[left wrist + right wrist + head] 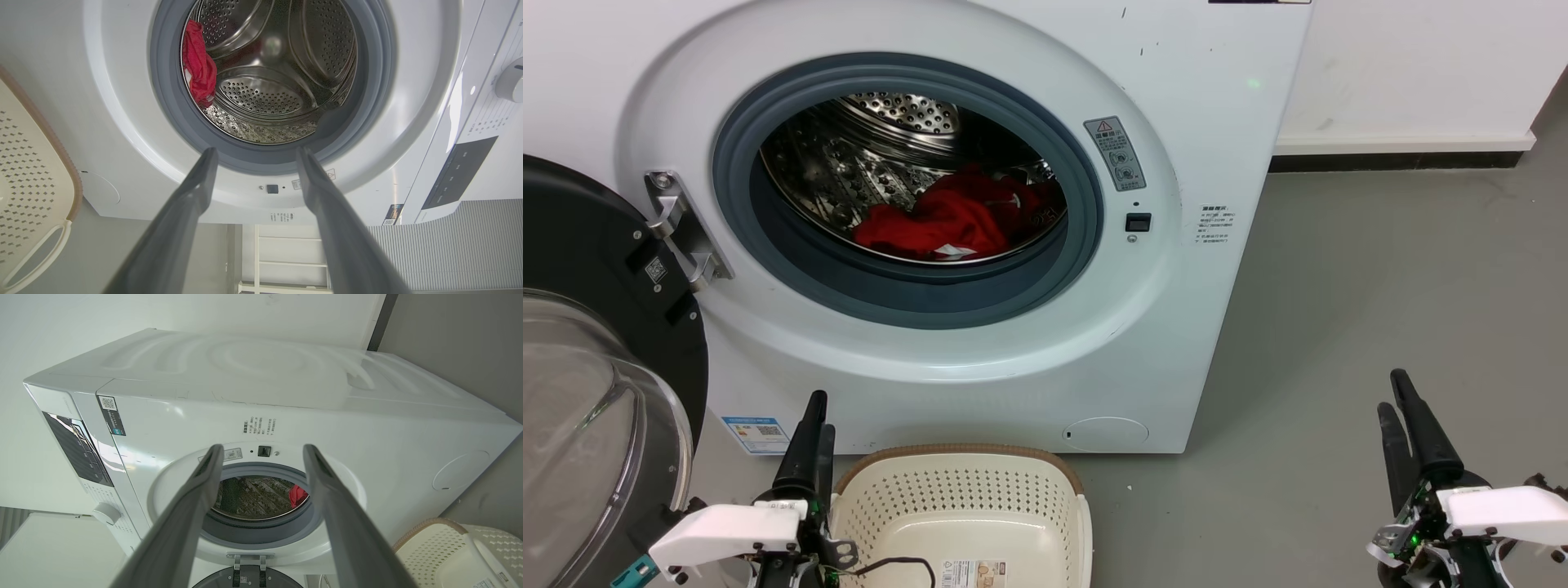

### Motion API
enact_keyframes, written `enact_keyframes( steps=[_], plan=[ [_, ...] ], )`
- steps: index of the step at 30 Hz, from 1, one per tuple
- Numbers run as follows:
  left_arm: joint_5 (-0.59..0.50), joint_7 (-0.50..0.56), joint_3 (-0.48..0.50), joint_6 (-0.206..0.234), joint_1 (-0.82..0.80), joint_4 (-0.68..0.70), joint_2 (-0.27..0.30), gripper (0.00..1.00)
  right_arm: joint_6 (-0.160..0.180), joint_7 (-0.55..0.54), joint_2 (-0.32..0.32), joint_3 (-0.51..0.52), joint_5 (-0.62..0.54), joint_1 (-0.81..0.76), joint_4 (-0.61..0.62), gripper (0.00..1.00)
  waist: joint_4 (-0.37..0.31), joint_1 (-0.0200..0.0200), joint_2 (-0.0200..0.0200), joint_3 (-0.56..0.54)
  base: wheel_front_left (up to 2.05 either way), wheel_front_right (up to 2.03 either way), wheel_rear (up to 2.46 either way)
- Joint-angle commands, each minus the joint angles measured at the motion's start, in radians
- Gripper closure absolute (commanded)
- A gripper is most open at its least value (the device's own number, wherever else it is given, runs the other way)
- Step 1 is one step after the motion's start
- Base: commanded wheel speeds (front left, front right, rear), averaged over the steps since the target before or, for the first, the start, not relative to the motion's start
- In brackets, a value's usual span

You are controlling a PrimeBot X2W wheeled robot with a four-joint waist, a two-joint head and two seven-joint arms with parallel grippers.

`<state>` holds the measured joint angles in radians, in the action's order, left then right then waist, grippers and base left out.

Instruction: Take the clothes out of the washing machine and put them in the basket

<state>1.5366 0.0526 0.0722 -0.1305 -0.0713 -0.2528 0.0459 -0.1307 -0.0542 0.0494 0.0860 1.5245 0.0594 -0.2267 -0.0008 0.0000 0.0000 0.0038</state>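
Glass in a black frame, the door (605,392) stands swung wide at my far left. Next along, my left gripper (821,412) hovers just beside the basket (964,482), fingers parted and holding nothing. The basket sits on the floor just in front of the washing machine (1176,122). Up in the steel drum (882,122) I see the red clothes (956,216) heaped at the bottom, towards the right. Well off to the right, over grey floor (1339,286), my right gripper (1392,390) is likewise spread and empty.
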Motion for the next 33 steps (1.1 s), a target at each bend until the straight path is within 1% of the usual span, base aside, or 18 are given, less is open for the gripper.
enact_keyframes(
  steps=[1,6,17,24,33],
  plan=[
    [-0.037,-0.011,-0.003,0.000,-0.030,0.027,0.003,0.00,0.000,0.011,0.005,-0.003,-0.042,0.008,0.032,0.00,0.000,0.0000,0.0000,0.000,0.00,0.00,0.00],
    [-0.158,-0.034,-0.006,0.001,-0.035,0.058,0.003,0.00,0.000,0.034,0.004,-0.005,-0.184,0.000,0.069,0.00,0.000,0.0000,0.0000,0.000,0.00,0.00,0.00],
    [-0.447,-0.079,-0.044,0.029,-0.030,0.104,0.004,0.00,0.000,0.079,0.002,-0.010,-0.503,-0.026,0.132,0.00,-0.002,0.0000,0.0000,-0.001,0.00,0.00,0.00],
    [-0.608,-0.104,-0.065,0.045,-0.022,0.108,0.008,0.00,0.000,0.101,0.002,-0.013,-0.655,-0.042,0.149,0.00,-0.003,0.0000,0.0000,-0.003,0.00,0.00,0.00],
    [-0.768,-0.135,-0.094,0.068,-0.033,0.107,0.024,0.00,0.000,0.112,0.002,-0.023,-0.807,-0.058,0.183,0.00,-0.003,0.0000,0.0000,-0.004,0.00,0.00,0.00]
  ],
)
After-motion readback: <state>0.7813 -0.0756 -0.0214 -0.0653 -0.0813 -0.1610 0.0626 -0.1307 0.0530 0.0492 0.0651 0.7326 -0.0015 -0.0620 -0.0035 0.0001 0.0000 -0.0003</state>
